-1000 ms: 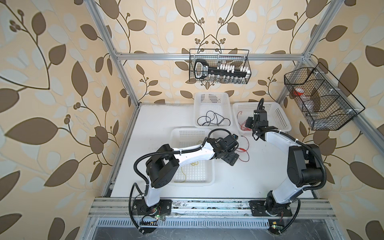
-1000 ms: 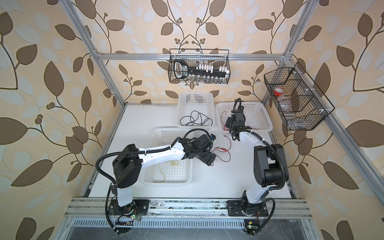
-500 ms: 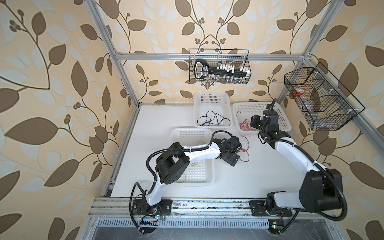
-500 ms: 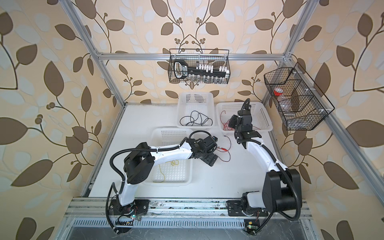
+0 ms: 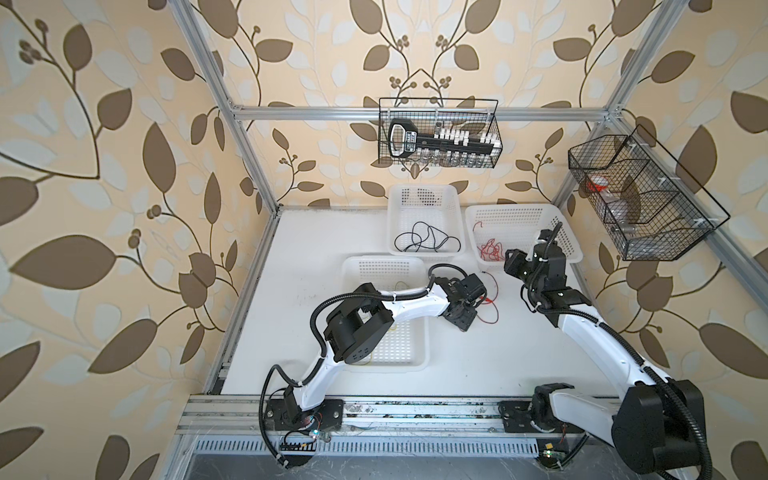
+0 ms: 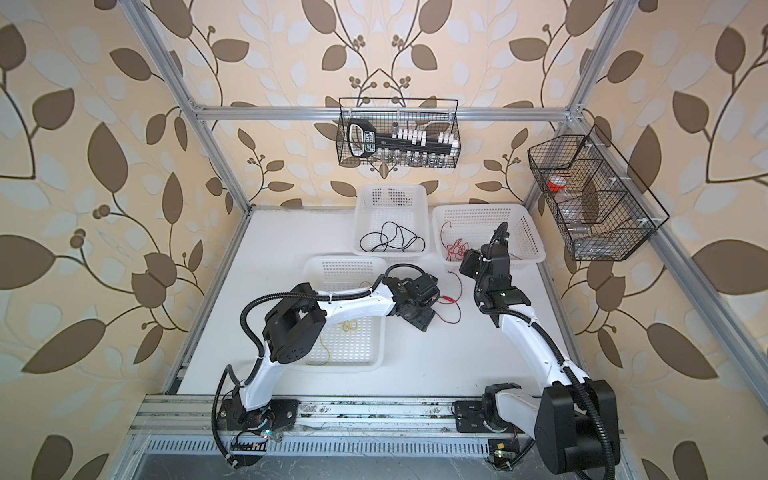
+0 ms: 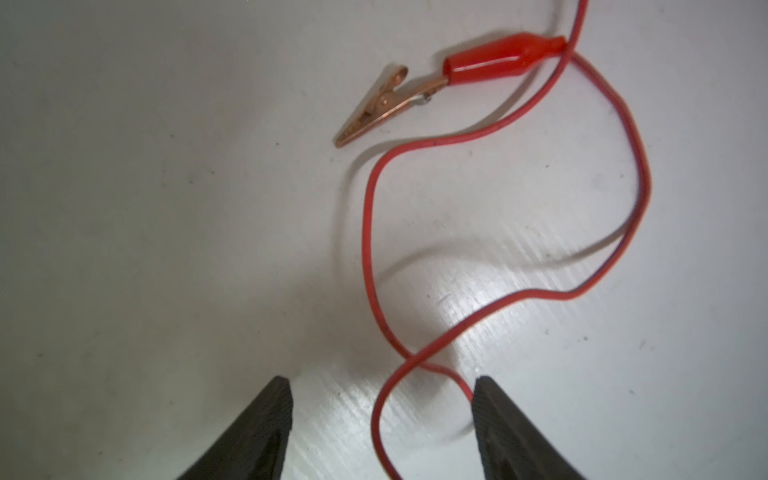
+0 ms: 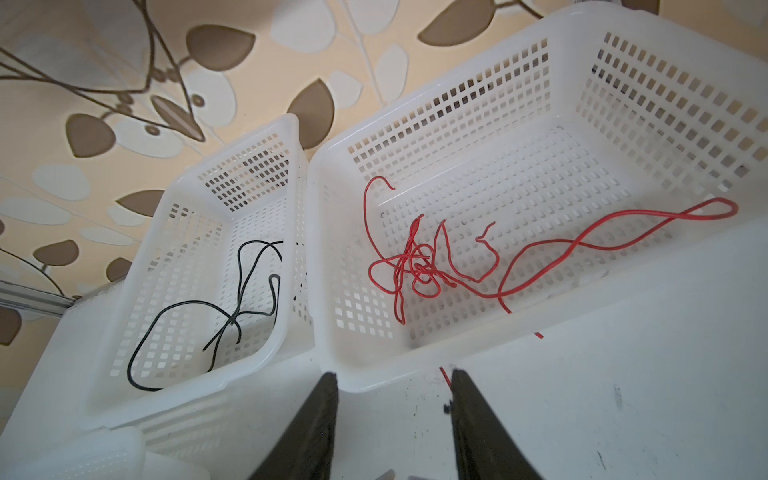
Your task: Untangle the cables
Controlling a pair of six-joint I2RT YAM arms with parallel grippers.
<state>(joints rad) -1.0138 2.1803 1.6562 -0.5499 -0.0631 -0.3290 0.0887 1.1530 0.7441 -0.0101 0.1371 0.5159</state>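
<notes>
Risk of pinching both strands and tightening the loop: left gripper (image 7: 380, 382), jaws apart, straddles the red cable (image 7: 365, 232) where it crosses itself on the table (image 7: 166, 208), while right gripper (image 8: 394, 374), jaws also apart and seemingly empty, hangs by the basket (image 8: 374, 370) of other red wires (image 8: 419, 266).

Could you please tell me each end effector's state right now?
Left end effector: open, straddling the thin red clip-ended wire, not gripping it.
Right end effector: open, holding nothing.

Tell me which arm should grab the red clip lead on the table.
Left. The left gripper stands open astride the loop of the red clip lead; the right gripper points at the white baskets.
</notes>
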